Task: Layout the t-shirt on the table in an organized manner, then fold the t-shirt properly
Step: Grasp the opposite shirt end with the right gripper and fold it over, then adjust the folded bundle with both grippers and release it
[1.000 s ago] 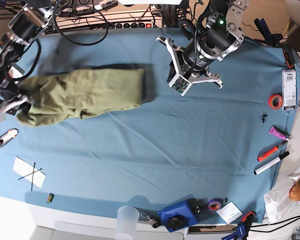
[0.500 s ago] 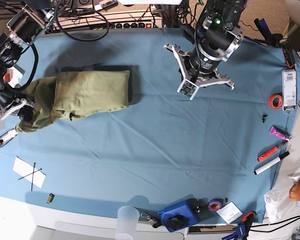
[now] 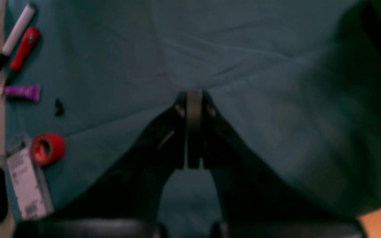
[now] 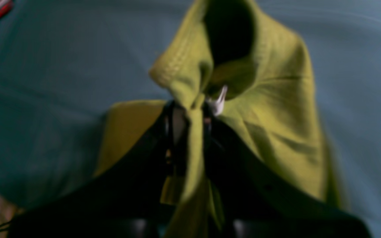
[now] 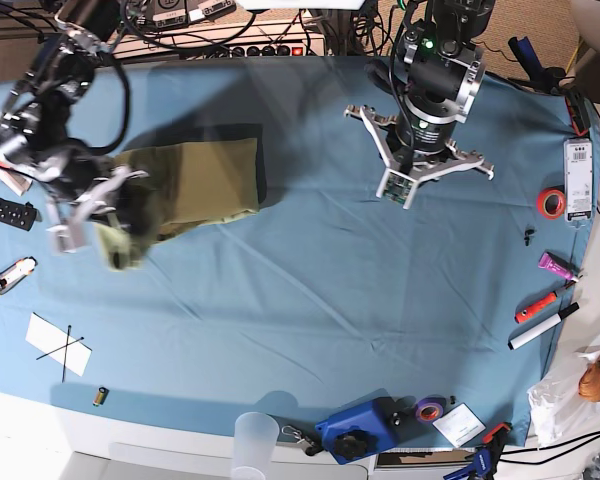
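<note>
Looking from the near edge of the table (image 5: 310,330) outward, we see a clear plastic cup (image 5: 254,440) at 6 o'clock and a white paper slip (image 5: 58,343) at 8 o'clock. Farther in, at 9 o'clock, our right hand (image 4: 190,112) pinches a bunched ribbed edge of the t-shirt (image 5: 185,185), lifting that end while the rest lies folded on the cloth. Toward 1 o'clock our left hand (image 3: 193,109) hangs above bare cloth, pressed together and holding nothing, with a red tape roll (image 3: 46,148) off at 3 o'clock.
</note>
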